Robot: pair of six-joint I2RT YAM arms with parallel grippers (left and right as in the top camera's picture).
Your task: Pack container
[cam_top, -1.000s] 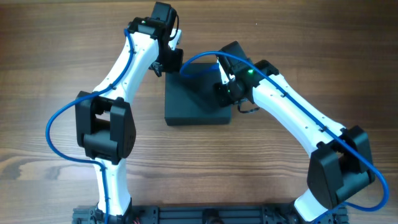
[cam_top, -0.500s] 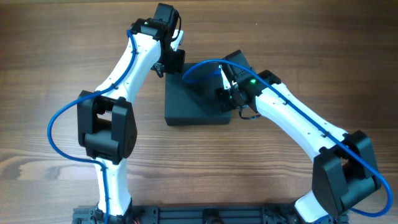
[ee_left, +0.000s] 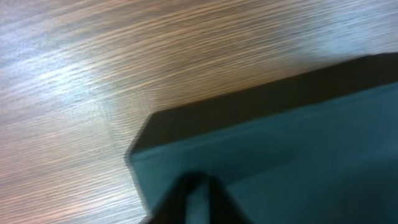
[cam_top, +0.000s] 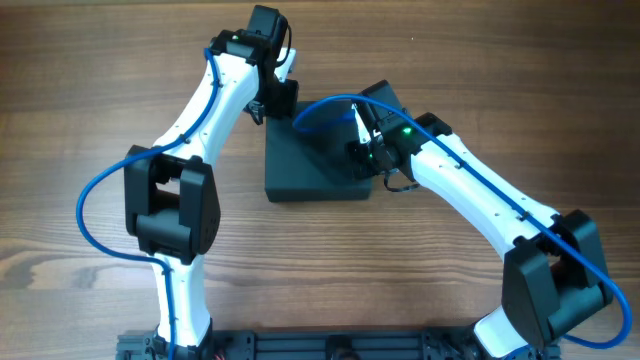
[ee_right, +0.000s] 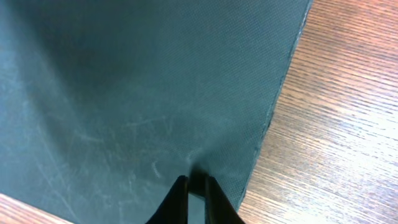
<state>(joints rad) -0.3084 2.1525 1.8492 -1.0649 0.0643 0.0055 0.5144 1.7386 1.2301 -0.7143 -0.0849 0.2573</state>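
The container (cam_top: pixel 312 165) is a dark teal-black box lying flat in the middle of the table, lid up. My left gripper (cam_top: pixel 276 102) is at its far left corner. In the blurred left wrist view its fingertips (ee_left: pixel 200 184) are close together, with only a sliver between them, over the container's corner (ee_left: pixel 292 155). My right gripper (cam_top: pixel 364 148) is over the container's right side. In the right wrist view its fingertips (ee_right: pixel 198 182) are nearly together and rest on the matte lid (ee_right: pixel 137 87) near its right edge. I see nothing held.
Wooden table (cam_top: pixel 90 120) lies all around the container. The blue cables loop off both arms, one over the box's far edge (cam_top: pixel 320 103). A black rail (cam_top: pixel 330 345) runs along the near table edge.
The right arm shifted slightly over the container in the last second and is still moving. The left arm has barely moved.
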